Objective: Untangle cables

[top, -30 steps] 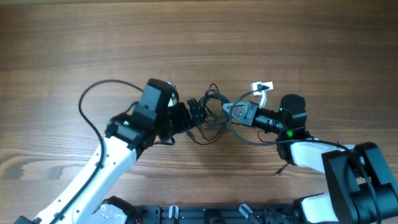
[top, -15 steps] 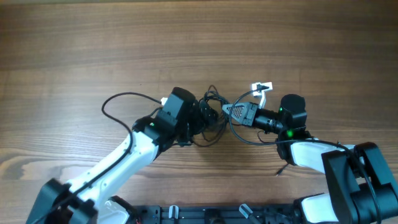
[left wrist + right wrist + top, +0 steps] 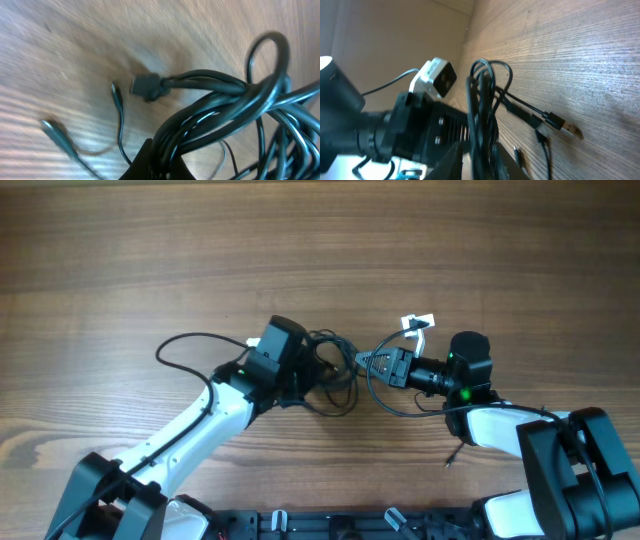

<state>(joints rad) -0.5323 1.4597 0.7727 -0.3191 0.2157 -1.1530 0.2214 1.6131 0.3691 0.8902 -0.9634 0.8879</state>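
Cables (image 3: pixel 335 370): thin black cords knotted in one clump at about the middle of the worktop (image 3: pixel 300 250), with a slack loop trailing off toward 4 o'clock. The right tool's white camera mount sits at 2 o'clock of the clump.

Left tool (image 3: pixel 308 370) comes in from 9 o'clock and is shut, with at most one thin strand in its grip. Right tool (image 3: pixel 366 361) comes in from 3 o'clock. The bundle runs up between its fingers, but I can't tell whether it is pinched or loose.

Handling, as a judgement:
- The cords look light and limp, so they will sag and drag rather than hold shape.
- The glossy jacket is probably slippery under a light pinch.
- The plugs are the only stiff parts, and they are likely to snag inside loops: a dark plug (image 3: pixel 147 86) at 11 o'clock of the bundle in the left wrist view, and a metal-tipped plug (image 3: pixel 568 129) lying on the wood at 4 o'clock in the right wrist view.
- The best hold is probably one single strand just behind a free plug, not the whole bunch.
- Pulling the full clump apart would likely tighten the knot.
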